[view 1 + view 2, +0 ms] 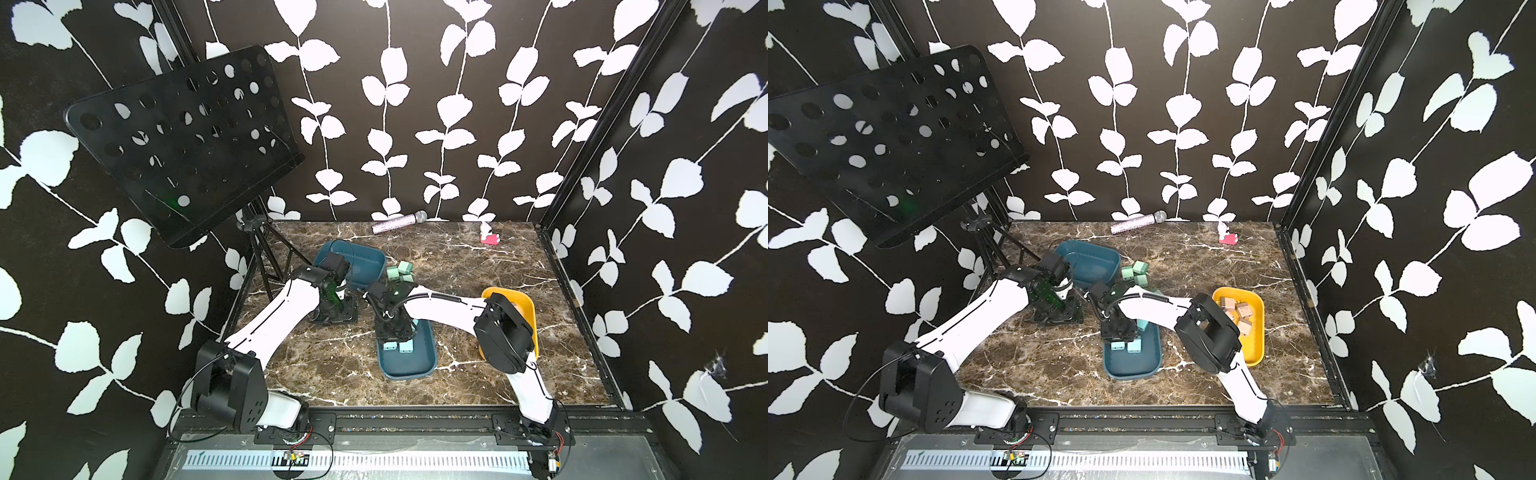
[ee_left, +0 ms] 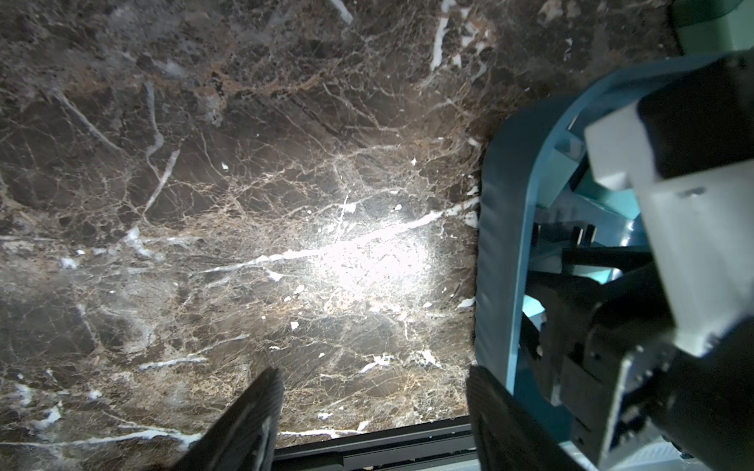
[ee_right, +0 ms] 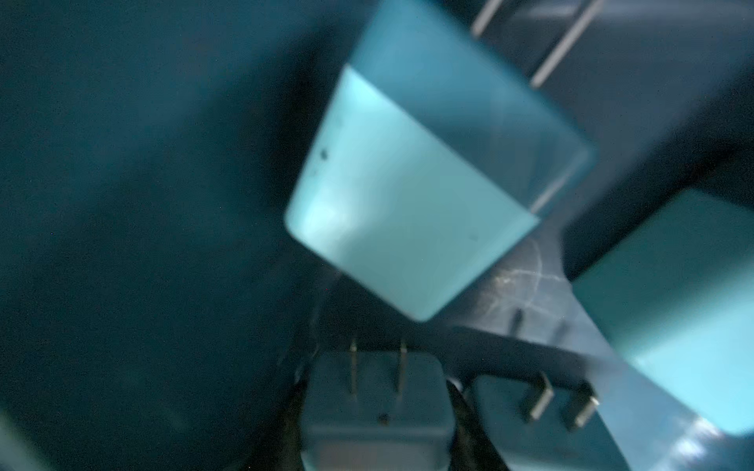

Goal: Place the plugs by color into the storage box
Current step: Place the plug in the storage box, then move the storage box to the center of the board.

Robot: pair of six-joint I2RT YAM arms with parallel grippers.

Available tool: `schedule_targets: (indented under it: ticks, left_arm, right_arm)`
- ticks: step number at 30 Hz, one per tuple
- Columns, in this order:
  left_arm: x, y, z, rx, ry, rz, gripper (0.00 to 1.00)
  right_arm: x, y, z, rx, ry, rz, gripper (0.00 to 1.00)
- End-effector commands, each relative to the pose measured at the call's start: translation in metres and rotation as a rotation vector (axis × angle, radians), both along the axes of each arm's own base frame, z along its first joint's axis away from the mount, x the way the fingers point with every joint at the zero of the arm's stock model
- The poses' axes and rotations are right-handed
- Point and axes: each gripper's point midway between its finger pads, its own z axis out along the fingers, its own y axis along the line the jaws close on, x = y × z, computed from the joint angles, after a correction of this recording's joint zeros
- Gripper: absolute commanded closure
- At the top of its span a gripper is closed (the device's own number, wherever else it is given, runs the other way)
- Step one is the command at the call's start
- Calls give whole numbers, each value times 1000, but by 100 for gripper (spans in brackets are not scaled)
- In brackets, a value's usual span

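Teal tray (image 1: 409,368): we find it low in the middle of both top views, on the marble table (image 1: 324,374).
Right gripper (image 3: 377,387): down inside that tray, jaws closed part-way on a light blue plug (image 3: 375,416) whose prongs point toward the wrist camera.
Other blue plugs (image 3: 412,204): we count three lying loose in the same tray, one of them mid-frame in the right wrist view.
Left gripper (image 2: 373,375): jaws wide apart with nothing between them, over bare marble just beside the tray wall.
Green plugs (image 1: 399,272): heaped on the table at mid-frame, just right of a second teal tray (image 1: 361,259).
Beige plugs (image 1: 1235,311): in the yellow tray (image 1: 1252,349), right of centre.
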Motion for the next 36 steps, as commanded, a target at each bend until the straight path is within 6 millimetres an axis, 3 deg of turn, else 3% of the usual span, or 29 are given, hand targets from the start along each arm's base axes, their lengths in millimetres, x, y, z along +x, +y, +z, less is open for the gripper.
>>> schedule_targets:
  ticks: [1,3,8,12,15,18,21,25,28,33,36]
  left_arm:
    - [-3,6,4,6,-9,17,27]
    - [-3,5,4,3,-8,17,27]
    - [-3,4,3,-1,-5,21,27]
    - [-1,4,6,-4,-17,21,27]
    - [2,4,11,-1,-31,15,27]
    - [5,4,15,2,-43,8,27]
    - [7,2,15,-1,-43,3,26]
    - [9,-4,12,-28,-31,4,26]
    - [10,-11,8,-59,-10,2,26]
    - [11,-13,6,-63,-2,1,26]
    - [11,-11,8,-55,-6,1,26]
  right_arm:
    - [-3,-5,-10,-10,29,-12,71]
    - [-2,-6,-12,-11,34,-17,68]
    - [2,-5,0,5,14,-9,47]
    - [6,2,29,78,-12,-10,42]
    - [13,0,61,143,-48,-32,40]
    - [22,-20,88,171,-84,-74,38]
    - [34,-62,101,151,-116,-157,37]
    - [43,-119,98,135,-126,-304,36]
    - [39,-142,82,125,-106,-368,36]
    - [31,-131,61,183,-46,-368,41]
    - [30,-120,46,209,-23,-364,50]
